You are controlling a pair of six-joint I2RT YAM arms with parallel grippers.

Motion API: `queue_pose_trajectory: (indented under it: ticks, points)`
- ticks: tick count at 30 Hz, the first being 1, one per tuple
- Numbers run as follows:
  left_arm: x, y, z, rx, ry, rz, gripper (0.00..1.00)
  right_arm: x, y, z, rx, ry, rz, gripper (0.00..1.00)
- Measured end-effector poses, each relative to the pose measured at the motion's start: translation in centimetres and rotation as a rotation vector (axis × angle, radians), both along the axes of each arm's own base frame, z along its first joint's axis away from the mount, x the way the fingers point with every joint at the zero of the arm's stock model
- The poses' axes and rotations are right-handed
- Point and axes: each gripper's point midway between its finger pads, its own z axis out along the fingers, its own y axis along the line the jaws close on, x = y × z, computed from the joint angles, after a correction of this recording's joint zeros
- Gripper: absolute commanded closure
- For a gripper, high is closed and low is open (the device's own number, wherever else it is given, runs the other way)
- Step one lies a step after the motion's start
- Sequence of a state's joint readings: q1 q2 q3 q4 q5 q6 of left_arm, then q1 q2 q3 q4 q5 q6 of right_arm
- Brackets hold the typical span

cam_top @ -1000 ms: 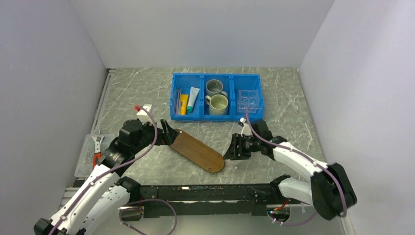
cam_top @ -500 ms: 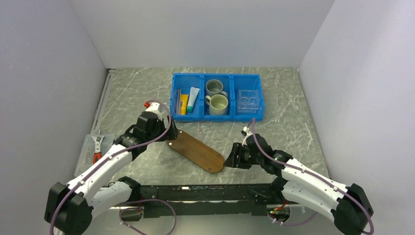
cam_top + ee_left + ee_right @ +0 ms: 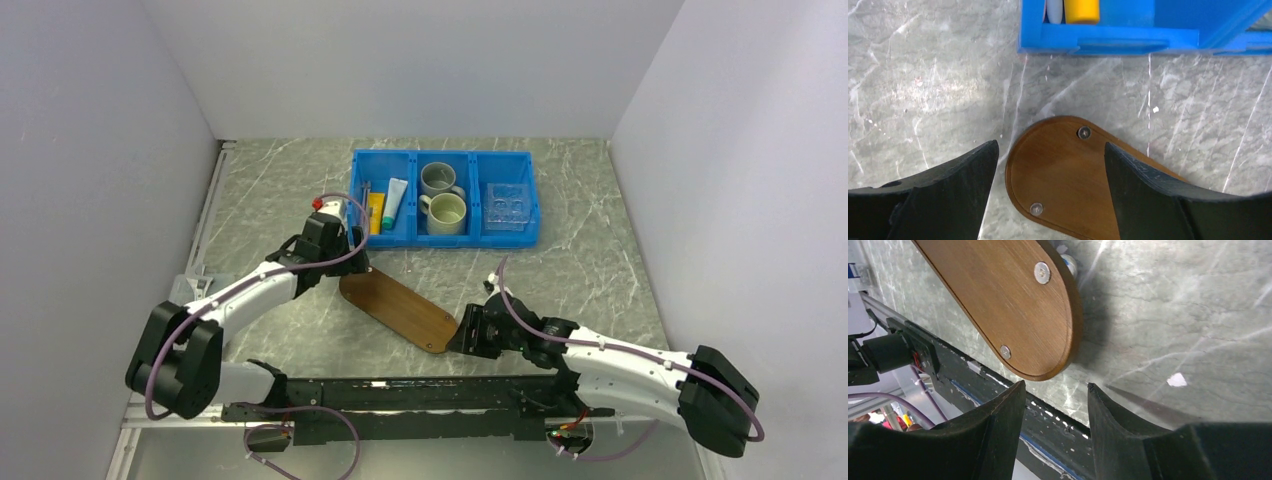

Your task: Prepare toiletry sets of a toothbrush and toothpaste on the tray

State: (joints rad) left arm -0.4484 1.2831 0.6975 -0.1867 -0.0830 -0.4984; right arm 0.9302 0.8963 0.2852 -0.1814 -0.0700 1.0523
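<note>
The dark-brown wooden tray (image 3: pixel 400 310) lies bare and slantwise on the marble table. My left gripper (image 3: pixel 352 262) is open over its far rounded end (image 3: pixel 1063 175); the left finger (image 3: pixel 948 190) stands off the edge and the right finger (image 3: pixel 1158 195) is over the wood. My right gripper (image 3: pixel 466 335) is open at the near end (image 3: pixel 1008 305), nothing between its fingertips (image 3: pixel 1020 390). Thin toothbrushes (image 3: pixel 362 205), a yellow tube (image 3: pixel 375 212) and a white tube with a teal end (image 3: pixel 395 202) lie in the left compartment of the blue bin (image 3: pixel 443 238).
Two mugs (image 3: pixel 438 180) (image 3: pixel 446 212) fill the bin's middle compartment and a clear square holder (image 3: pixel 507 205) the right one. The bin's front wall (image 3: pixel 1108 37) is just beyond the left gripper. The black front rail (image 3: pixel 923 360) runs close behind the right gripper.
The left arm has reached forward and right, its gripper now over the tray's far end with the jaws slightly narrower. The right arm has dropped low toward the tray's near end.
</note>
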Motion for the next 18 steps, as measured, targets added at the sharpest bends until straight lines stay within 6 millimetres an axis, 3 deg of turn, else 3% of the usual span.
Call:
queue_pose_trajectory:
  ticks: [10,18]
  points:
    - [2.1,-0.3,-1.7,-0.026,0.017,-0.008,0.21,0.0,1.8,0.6,0.052,-0.013,0.001,0.49]
    - [2.7,-1.1,-2.5,-0.095,0.041,-0.046,0.23,0.4,2.5,0.6,0.073,-0.013,-0.017,0.49]
